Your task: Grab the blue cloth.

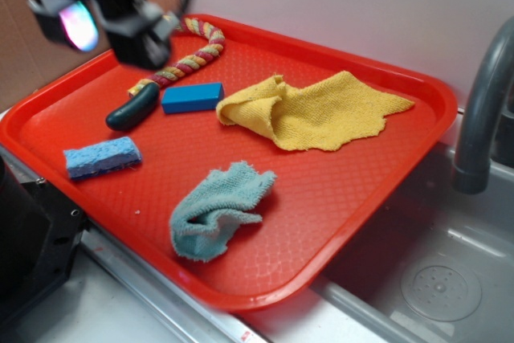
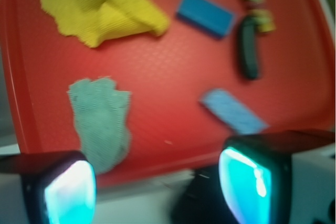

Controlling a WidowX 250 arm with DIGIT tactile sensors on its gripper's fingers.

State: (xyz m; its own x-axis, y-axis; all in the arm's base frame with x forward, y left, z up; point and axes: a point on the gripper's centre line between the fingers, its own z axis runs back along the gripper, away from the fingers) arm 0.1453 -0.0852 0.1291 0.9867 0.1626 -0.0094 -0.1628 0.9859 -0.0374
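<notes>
The blue cloth (image 1: pixel 217 210) is a small, crumpled, pale teal terry cloth lying near the front edge of the red tray (image 1: pixel 353 190). In the wrist view the blue cloth (image 2: pixel 102 120) shows at lower left, above the left fingertip. My gripper (image 1: pixel 108 26) hangs high over the tray's far left corner, well away from the cloth. The gripper (image 2: pixel 157 190) stands open, its two glowing pads wide apart with nothing between them.
On the tray lie a larger yellow cloth (image 1: pixel 317 110), a dark blue block (image 1: pixel 193 97), a light-blue sponge (image 1: pixel 102 157), a dark green cucumber-like toy (image 1: pixel 133 108) and a braided rope (image 1: pixel 193 54). A grey faucet (image 1: pixel 482 110) and sink (image 1: pixel 434 279) stand right.
</notes>
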